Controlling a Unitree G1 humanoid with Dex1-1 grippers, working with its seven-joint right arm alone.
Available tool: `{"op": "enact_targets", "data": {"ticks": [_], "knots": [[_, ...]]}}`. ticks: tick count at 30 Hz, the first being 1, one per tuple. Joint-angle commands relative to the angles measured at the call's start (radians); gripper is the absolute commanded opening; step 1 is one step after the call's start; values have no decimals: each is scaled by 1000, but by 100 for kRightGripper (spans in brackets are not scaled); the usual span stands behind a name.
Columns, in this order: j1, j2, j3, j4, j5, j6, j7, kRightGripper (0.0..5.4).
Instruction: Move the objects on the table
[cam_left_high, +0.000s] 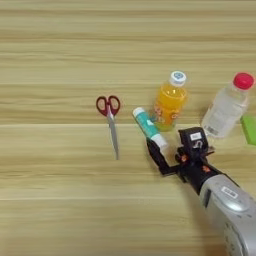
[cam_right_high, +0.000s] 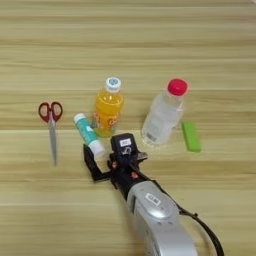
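Between open tool (cam_right_high: 106, 150) fingers lies glue stick (cam_right_high: 89, 134).

Two bottles stand on the tabletop (cam_right_high: 200, 40): one orange drink bottle (cam_right_high: 107, 107) with a white cap, one clear plastic bottle (cam_right_high: 162, 115) with a red cap. Beyond those, one glue-stick tube (cam_right_high: 89, 134), one pair of red-handled scissors (cam_right_high: 51, 125), and one small green block (cam_right_high: 191, 136).

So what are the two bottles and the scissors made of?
The clear bottle with the red cap looks like thin see-through plastic, since the table shows through it. The orange drink bottle seems glossy plastic too, with a white cap. The scissors likely have grey metal blades and smooth red plastic handles.
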Motion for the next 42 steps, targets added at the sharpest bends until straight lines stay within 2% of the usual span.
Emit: {"op": "enact_targets", "data": {"ticks": [1, 6, 9, 12, 16, 26, 30, 36, 42], "knots": [[13, 7, -2, -149, 34, 8, -17, 533], [31, 12, -9, -215, 44, 21, -39, 537], [28, 8, -35, -181, 30, -18, -49, 537], [38, 2, -59, -148, 24, -83, -46, 537], [54, 13, -82, -97, 11, -210, -53, 537], [87, 39, -44, -33, -88, -464, -100, 537], [87, 60, -47, 0, -77, -524, -109, 537], [76, 75, -45, 51, -93, -617, -124, 537], [74, 96, -40, 87, -82, -663, -138, 537]]}}
